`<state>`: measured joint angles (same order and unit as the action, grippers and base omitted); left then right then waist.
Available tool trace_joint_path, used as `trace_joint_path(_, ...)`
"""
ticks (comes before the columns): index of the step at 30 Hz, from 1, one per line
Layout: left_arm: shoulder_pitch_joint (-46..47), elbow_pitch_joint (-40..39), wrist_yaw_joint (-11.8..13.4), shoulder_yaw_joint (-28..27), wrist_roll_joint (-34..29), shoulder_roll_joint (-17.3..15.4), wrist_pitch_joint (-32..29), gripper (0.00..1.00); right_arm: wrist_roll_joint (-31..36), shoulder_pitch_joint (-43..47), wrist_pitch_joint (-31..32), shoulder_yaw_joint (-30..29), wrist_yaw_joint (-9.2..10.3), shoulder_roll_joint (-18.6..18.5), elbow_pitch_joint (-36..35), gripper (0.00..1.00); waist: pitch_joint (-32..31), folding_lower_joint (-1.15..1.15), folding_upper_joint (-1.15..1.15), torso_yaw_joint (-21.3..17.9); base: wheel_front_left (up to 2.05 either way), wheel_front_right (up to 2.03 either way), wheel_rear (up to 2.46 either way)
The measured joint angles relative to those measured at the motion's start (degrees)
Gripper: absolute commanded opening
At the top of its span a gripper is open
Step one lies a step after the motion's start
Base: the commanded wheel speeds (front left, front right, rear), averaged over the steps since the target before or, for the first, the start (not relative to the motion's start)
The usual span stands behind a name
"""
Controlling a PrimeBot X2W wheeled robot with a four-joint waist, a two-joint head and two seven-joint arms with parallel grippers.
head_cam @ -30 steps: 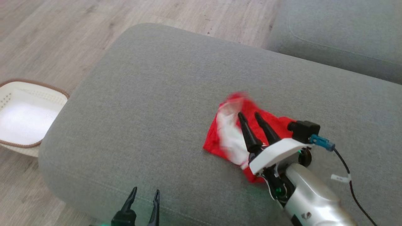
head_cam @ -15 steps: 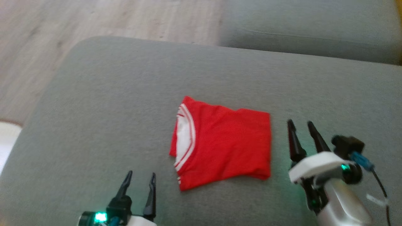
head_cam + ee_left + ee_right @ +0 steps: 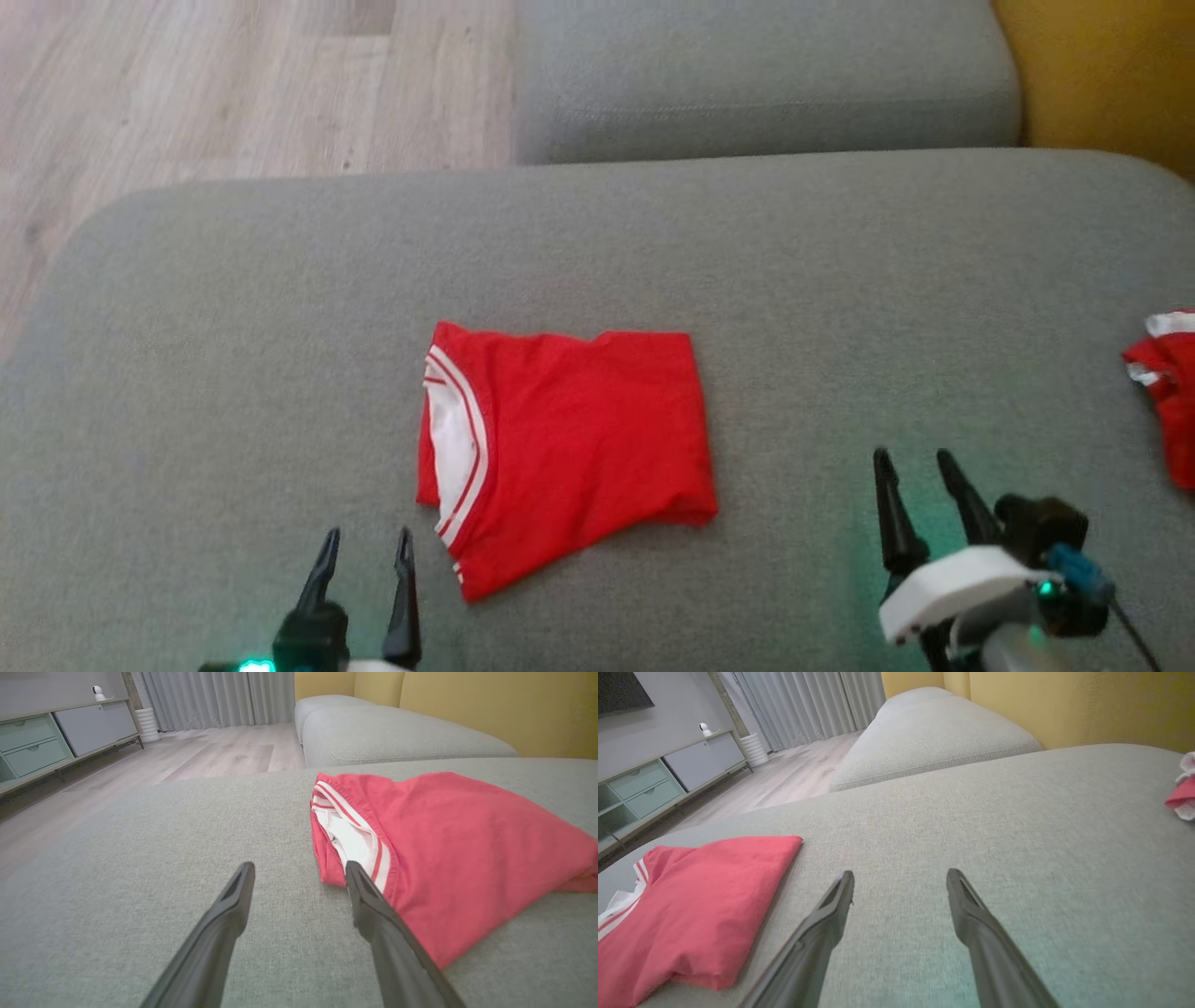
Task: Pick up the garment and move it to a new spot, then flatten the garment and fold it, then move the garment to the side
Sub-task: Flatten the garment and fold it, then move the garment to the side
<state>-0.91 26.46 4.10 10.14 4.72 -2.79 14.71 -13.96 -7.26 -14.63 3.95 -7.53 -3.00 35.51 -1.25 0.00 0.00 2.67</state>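
Left claw (image 3: 368,534): fingers apart, empty, low over the grey sofa cushion (image 3: 215,308). The head camera had swung since a second before. Garment (image 3: 579,429), red with a white-striped collar, lay folded flat just right of this claw, collar edge nearest its right finger, between the two claws. Right claw (image 3: 912,455): fingers apart, empty, clear of the garment's right edge. A second earlier it had been over the crumpled cloth; half a second earlier, already off it. A second red-and-white piece (image 3: 1162,392) sat well right of the right claw, newly in frame.
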Motion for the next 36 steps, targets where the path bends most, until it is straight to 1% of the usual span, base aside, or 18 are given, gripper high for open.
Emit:
trace_joint_path(5,-2.99,-0.96,0.01,-0.73,-1.12,-0.02,0.00,1.00,0.29,2.61,0.00,1.11,0.00,0.23,-0.43,1.00,-1.16,-0.01,0.00,-1.29,0.00,0.00,0.00)
trace_joint_path(9,-3.11,-1.62,0.00,-0.80,-1.58,-0.03,0.00,1.00,0.34,3.00,0.00,1.22,0.00,0.24,-0.53,1.00,-1.34,0.00,0.00,-1.51,0.00,0.00,0.00)
trace_joint_path(13,-3.10,-1.79,-0.09,-0.73,-1.75,-0.03,0.00,1.00,0.04,3.00,0.00,1.70,0.00,0.24,-0.52,1.00,-1.03,0.00,0.00,-0.92,0.00,0.00,0.00)
trace_joint_path(16,-3.05,-1.78,-0.66,0.32,-1.75,-0.03,0.00,1.00,-2.79,2.66,0.00,5.53,0.00,0.24,0.25,1.00,-0.50,0.00,0.00,0.69,0.00,0.00,0.00)
trace_joint_path(20,-2.92,-1.48,-1.71,2.81,-1.74,-0.04,0.00,1.00,-8.50,-1.25,0.01,12.79,0.00,0.26,5.84,1.00,0.14,0.00,0.00,3.50,0.00,0.00,0.00)
trace_joint_path(22,-2.93,-0.83,-2.14,3.71,-1.47,-0.04,0.00,1.00,-9.44,-4.37,0.01,14.97,0.00,0.31,7.97,1.00,0.45,0.00,0.00,5.27,0.00,0.00,0.00)
trace_joint_path(26,-2.82,-0.74,-2.20,4.88,-1.10,-0.07,0.00,1.00,-10.49,-11.61,0.01,15.70,0.00,0.23,13.00,1.00,1.41,0.00,0.00,9.01,0.00,0.00,0.00)
trace_joint_path(27,-2.82,-0.74,-2.20,4.88,-1.10,-0.07,0.00,1.00,-10.49,-11.61,0.01,15.70,0.00,0.23,13.00,1.00,1.41,0.00,0.00,9.01,0.00,0.00,0.00)
trace_joint_path(31,-2.25,-0.57,-2.45,5.06,-1.10,-0.10,0.00,1.00,-10.24,-15.82,0.01,15.69,0.00,0.24,20.39,1.00,2.76,0.00,0.00,12.45,0.00,0.00,0.00)
trace_joint_path(34,-1.19,-0.53,-2.61,5.12,-1.09,-0.09,0.00,1.00,-10.00,-17.08,0.00,15.72,0.00,0.21,26.16,1.00,4.08,0.00,0.00,14.18,0.00,0.00,0.00)
trace_joint_path(35,-0.87,-0.53,-2.61,5.13,-1.09,-0.09,0.00,1.00,-9.99,-17.48,-0.21,15.71,0.00,0.21,27.18,0.85,4.57,0.00,0.00,14.53,0.00,0.00,0.00)
trace_joint_path(36,-0.57,-0.54,-2.59,5.13,-1.09,-0.09,0.00,1.00,-9.96,-18.34,-0.46,15.72,0.00,0.21,28.14,0.41,5.02,0.00,0.00,14.79,0.00,0.00,0.00)
